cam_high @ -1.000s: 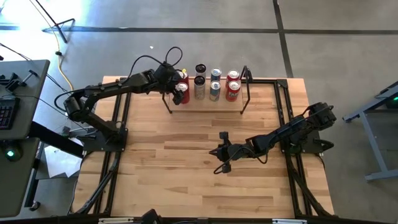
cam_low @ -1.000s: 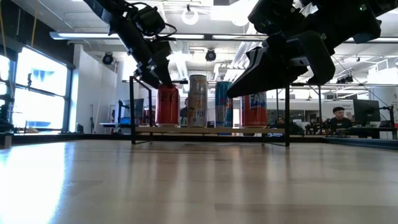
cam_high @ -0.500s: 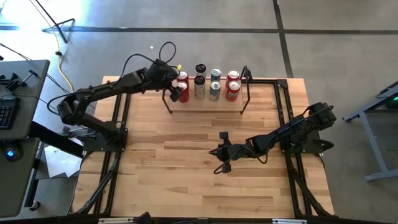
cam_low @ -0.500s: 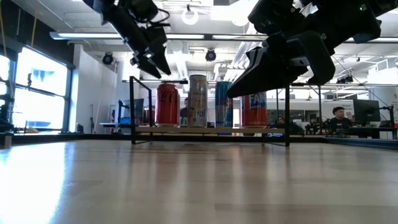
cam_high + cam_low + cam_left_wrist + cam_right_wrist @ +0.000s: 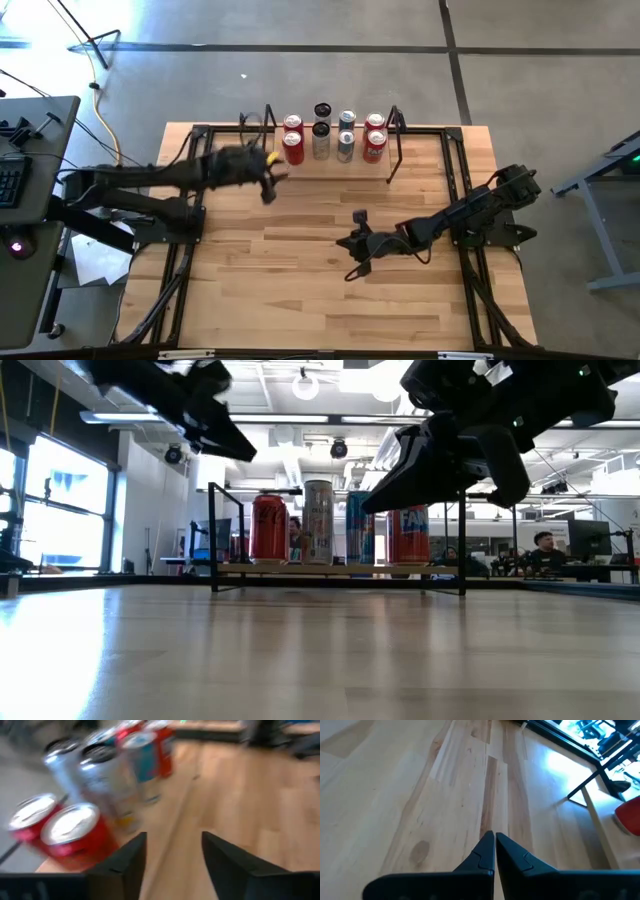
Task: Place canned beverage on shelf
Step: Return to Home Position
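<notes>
We judge the stocking done: eight cans [image 5: 345, 146] stand in two rows on the shelf [image 5: 340, 569] at the surface's [image 5: 300, 285] far edge, and only parking remains, left hand [image 5: 173, 840] empty with fingers apart near the shelf's left end, right hand [image 5: 494, 838] pressed together mid-surface.

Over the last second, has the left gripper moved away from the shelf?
Yes. The left gripper has drawn back from the shelf, toward the near left side of the table, open and holding nothing.
</notes>
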You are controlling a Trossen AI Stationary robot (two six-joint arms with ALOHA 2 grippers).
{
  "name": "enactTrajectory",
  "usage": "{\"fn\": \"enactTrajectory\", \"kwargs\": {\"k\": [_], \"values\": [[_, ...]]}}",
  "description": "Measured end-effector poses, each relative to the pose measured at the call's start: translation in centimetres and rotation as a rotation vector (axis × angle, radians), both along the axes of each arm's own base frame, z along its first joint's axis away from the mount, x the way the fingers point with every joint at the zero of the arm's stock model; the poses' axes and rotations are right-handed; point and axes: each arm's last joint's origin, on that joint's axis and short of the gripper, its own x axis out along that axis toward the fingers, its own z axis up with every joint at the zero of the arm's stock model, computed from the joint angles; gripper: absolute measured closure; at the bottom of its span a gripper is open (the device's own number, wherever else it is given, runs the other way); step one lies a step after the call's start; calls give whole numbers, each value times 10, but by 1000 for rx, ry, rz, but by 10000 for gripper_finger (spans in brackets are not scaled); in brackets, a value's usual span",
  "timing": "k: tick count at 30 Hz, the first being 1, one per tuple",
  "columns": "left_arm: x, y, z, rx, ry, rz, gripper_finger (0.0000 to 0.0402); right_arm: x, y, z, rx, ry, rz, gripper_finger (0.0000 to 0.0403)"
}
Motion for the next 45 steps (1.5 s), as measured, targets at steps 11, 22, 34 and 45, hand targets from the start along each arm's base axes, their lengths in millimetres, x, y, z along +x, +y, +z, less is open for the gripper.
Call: {"fn": "enactTrajectory", "kwargs": {"k": [11, 22, 34, 45], "values": [[-32, -68, -42, 102, -245, -337, 379, -18, -25, 17, -37, -10, -9, 403], [-55, -78, -64, 116, -340, -404, 399, -125, -66, 5, 163, -243, 17, 403], [-77, -75, -85, 134, -437, -398, 401, -174, -102, -6, 258, -411, -17, 403], [-104, -71, -96, 122, -422, -398, 401, -197, -104, 0, 204, -480, -76, 403]]}}
